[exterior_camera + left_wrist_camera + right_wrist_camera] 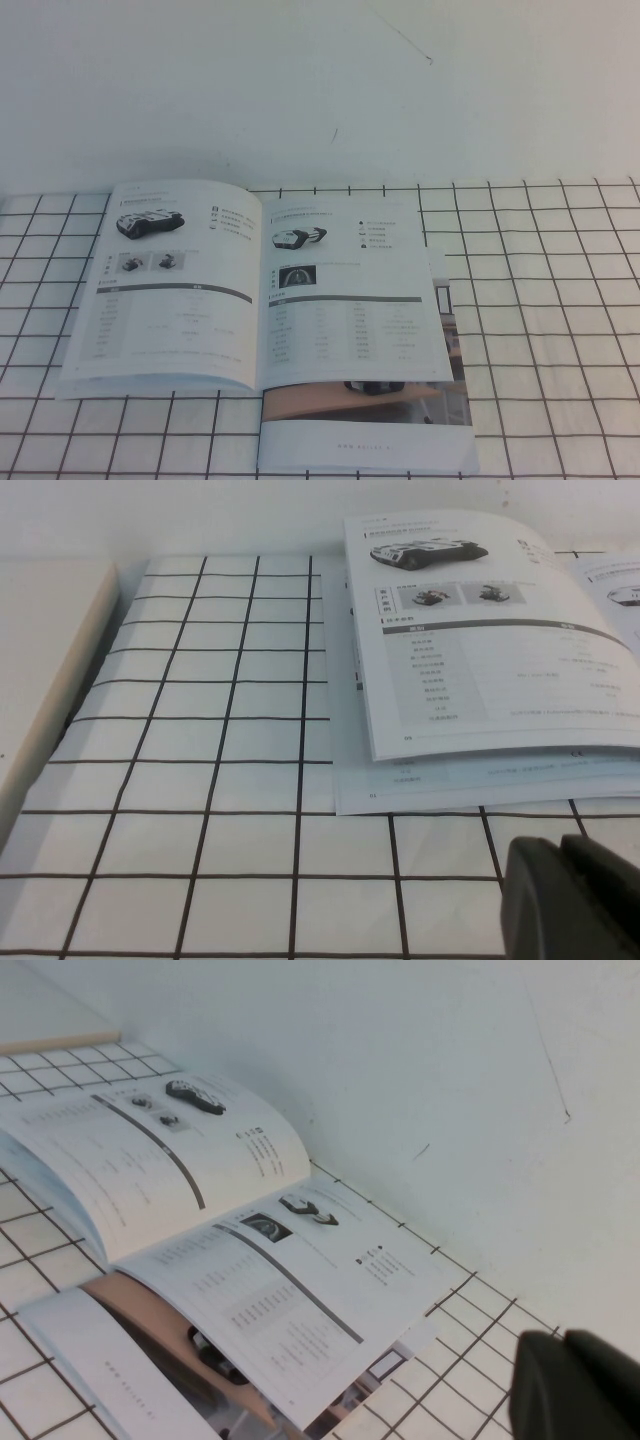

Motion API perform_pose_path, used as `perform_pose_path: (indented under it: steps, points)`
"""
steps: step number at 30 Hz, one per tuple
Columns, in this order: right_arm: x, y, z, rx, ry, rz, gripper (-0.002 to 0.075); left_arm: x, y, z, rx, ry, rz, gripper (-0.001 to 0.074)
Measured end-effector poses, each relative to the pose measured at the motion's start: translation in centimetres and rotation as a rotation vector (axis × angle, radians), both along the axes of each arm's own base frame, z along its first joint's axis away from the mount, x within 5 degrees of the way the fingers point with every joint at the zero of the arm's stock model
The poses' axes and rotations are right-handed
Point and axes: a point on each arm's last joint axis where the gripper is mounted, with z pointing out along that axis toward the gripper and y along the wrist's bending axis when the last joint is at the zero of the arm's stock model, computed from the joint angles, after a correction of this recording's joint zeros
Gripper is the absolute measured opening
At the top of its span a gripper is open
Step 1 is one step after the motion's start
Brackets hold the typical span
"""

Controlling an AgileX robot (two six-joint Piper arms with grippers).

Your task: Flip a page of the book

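The book [262, 300] lies open on the checked cloth, and also shows in the left wrist view [500, 735] and the right wrist view [230, 1250]. The page [170, 300] with two small black chassis photos, a grey bar and a table lies face up as its left leaf, slightly bowed; it also shows in both wrist views [470, 650] [140, 1150]. The right leaf [345, 310] shows one black-white vehicle. My left gripper [560, 846] is shut and empty over the cloth, in front of the book. My right gripper [562, 1340] is shut and empty beyond the book's right edge. Neither gripper shows in the high view.
A booklet with a wood-toned photo [400, 405] lies under the book's right half and sticks out at the front and right. A loose white sheet [440, 785] sticks out under the left half. A white wall [320, 90] stands behind. The cloth's left edge [60, 680] meets a pale table.
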Motion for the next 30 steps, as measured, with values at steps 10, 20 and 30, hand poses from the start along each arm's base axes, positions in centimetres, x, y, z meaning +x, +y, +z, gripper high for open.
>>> perform_pose_path:
  steps: [10,20,30]
  points:
    - [0.0,-0.1,0.0,-0.015,-0.013,-0.014,-0.0002,0.0,0.0,0.0,0.000,0.000,0.000,-0.0003]
    - [-2.4,-1.7,1.0,-0.103,-0.254,-0.158,-0.0002,0.0,0.0,0.0,0.000,0.000,0.000,-0.0003]
    - [-3.1,-2.1,0.3,-0.112,-0.304,-0.238,-0.0002,0.0,0.0,0.0,0.000,0.000,0.000,-0.0003]
